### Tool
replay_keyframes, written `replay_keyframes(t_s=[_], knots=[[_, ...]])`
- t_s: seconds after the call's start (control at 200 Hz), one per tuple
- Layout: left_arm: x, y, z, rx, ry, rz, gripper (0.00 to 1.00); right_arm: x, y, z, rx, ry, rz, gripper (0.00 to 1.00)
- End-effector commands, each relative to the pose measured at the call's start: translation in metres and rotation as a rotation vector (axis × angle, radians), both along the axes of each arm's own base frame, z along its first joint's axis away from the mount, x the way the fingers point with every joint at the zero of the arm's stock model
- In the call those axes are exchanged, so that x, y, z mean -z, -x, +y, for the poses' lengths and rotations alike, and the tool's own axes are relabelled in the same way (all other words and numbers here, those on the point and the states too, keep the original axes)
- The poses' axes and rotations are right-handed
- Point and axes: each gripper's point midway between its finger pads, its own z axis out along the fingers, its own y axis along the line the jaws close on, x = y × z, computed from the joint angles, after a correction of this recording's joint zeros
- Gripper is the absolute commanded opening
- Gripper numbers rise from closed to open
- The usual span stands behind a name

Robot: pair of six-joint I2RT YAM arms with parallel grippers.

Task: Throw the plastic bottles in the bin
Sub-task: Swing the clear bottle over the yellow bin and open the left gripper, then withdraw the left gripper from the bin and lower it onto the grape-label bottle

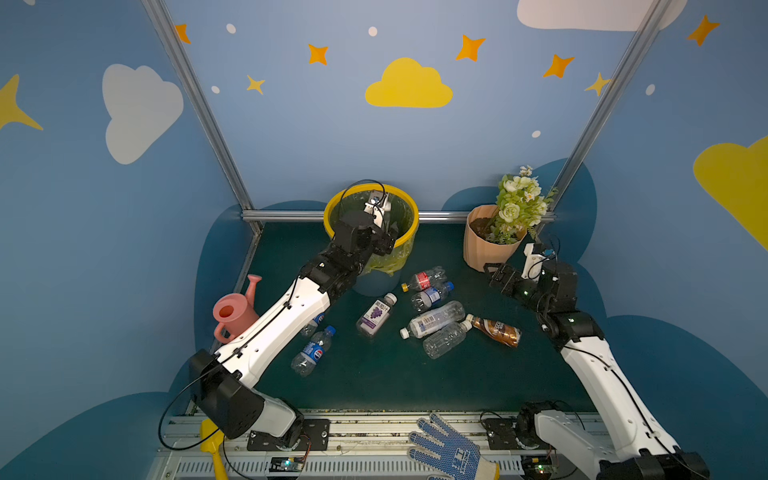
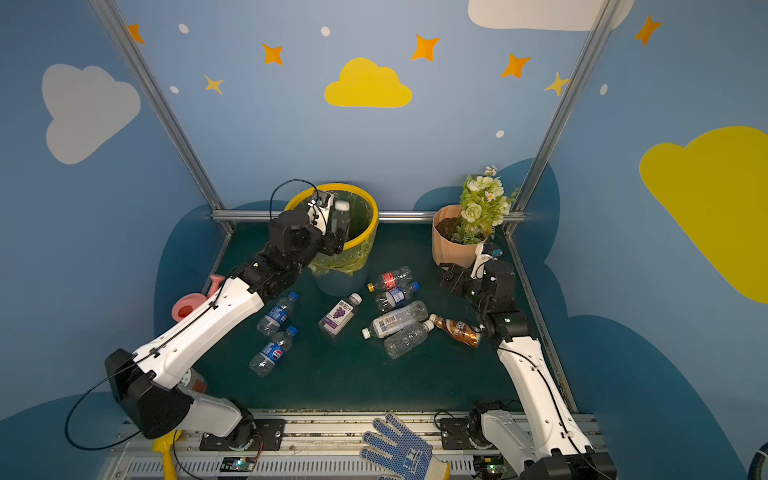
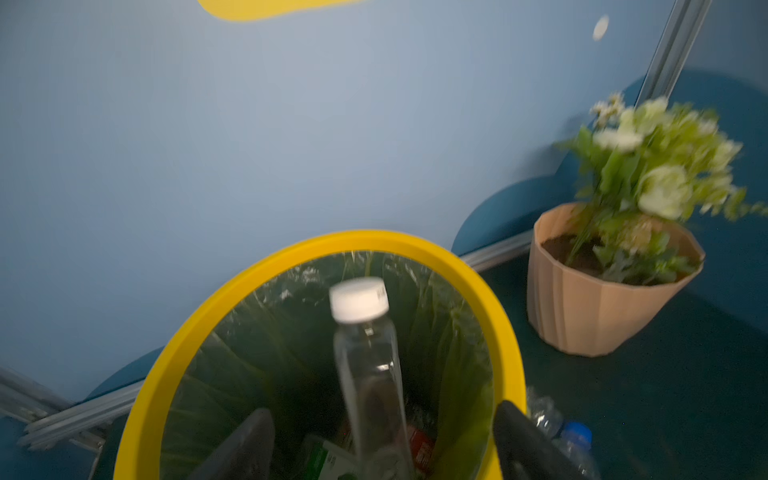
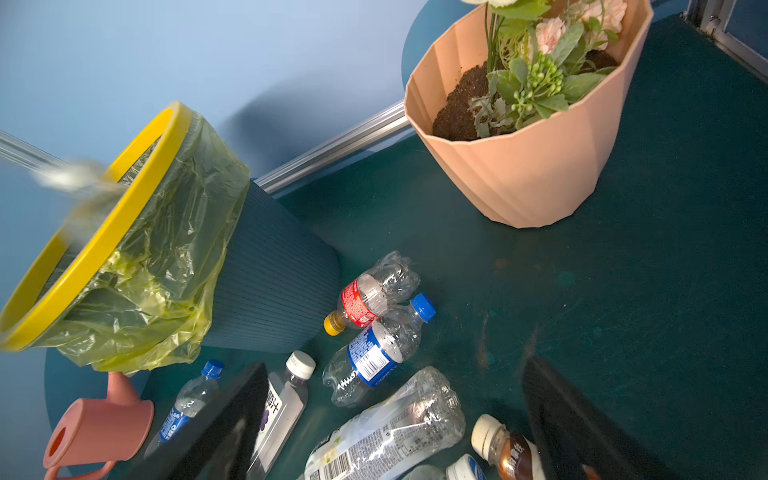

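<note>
While the left fingers (image 3: 249, 440) stand spread wide above the yellow-rimmed bin (image 3: 365, 241), a clear white-capped bottle (image 3: 365, 374) hangs upright between them, touching neither, over the bin's open liner. More plastic bottles (image 1: 432, 320) lie on the dark green surface (image 1: 374, 382) in front of the bin, among them a red-labelled bottle (image 1: 423, 280), a purple grape-juice bottle (image 1: 375, 314) and a Pepsi bottle (image 1: 313, 351). The right fingers (image 4: 557, 415) are released and empty, hovering over the surface beside the peach flower pot (image 1: 486, 249).
</note>
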Motion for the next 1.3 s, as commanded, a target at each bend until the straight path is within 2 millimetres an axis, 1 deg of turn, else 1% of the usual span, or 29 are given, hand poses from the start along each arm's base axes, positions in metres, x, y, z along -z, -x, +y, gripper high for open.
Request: replay_keyframes(t_s=[0.0,0.03,0.075,0.14,0.19,0.27,0.33,0.365,0.45,0.621,0.821,0.991,1.156,1.291], knots=[[-0.087,0.035,0.022,0.003,0.172,-0.180,0.94,-0.004,0.004,-0.002,0.003,0.008,-0.012,0.93],[-0.104,0.045,0.028,0.011,0.191,-0.226,0.95,-0.004,0.004,-0.003,0.003,0.010,-0.013,0.93],[-0.123,0.058,0.032,0.035,0.197,-0.279,0.99,-0.005,0.003,-0.002,0.001,0.010,-0.016,0.93],[-0.139,0.076,0.035,0.068,0.196,-0.320,1.00,-0.005,0.001,-0.001,-0.001,0.001,-0.015,0.93],[-0.144,0.088,0.035,0.086,0.189,-0.335,1.00,-0.005,-0.001,0.001,-0.007,-0.006,-0.017,0.93],[-0.137,0.101,0.030,0.092,0.152,-0.332,1.00,-0.006,-0.003,0.004,-0.023,-0.014,-0.015,0.93],[-0.123,0.105,0.028,0.068,0.106,-0.312,1.00,-0.005,-0.004,0.006,-0.033,-0.019,-0.009,0.93],[-0.111,0.105,0.028,0.048,0.083,-0.290,1.00,-0.005,-0.005,0.007,-0.037,-0.019,-0.005,0.93],[-0.085,0.105,0.036,0.003,0.094,-0.227,1.00,-0.005,-0.005,0.007,-0.038,-0.017,0.000,0.93],[-0.018,0.106,0.049,-0.079,0.124,-0.073,1.00,-0.004,-0.006,0.006,-0.034,-0.015,-0.001,0.93],[0.062,0.110,0.055,-0.142,0.105,0.141,1.00,0.000,-0.008,0.008,-0.042,-0.022,0.012,0.94],[0.121,0.116,0.054,-0.174,0.080,0.307,1.00,0.005,-0.008,0.010,-0.049,-0.029,0.029,0.93],[0.168,0.121,0.047,-0.173,0.059,0.442,1.00,0.007,-0.008,0.010,-0.047,-0.030,0.035,0.93],[0.199,0.122,0.039,-0.174,0.049,0.534,1.00,0.009,-0.007,0.009,-0.044,-0.029,0.039,0.93]])
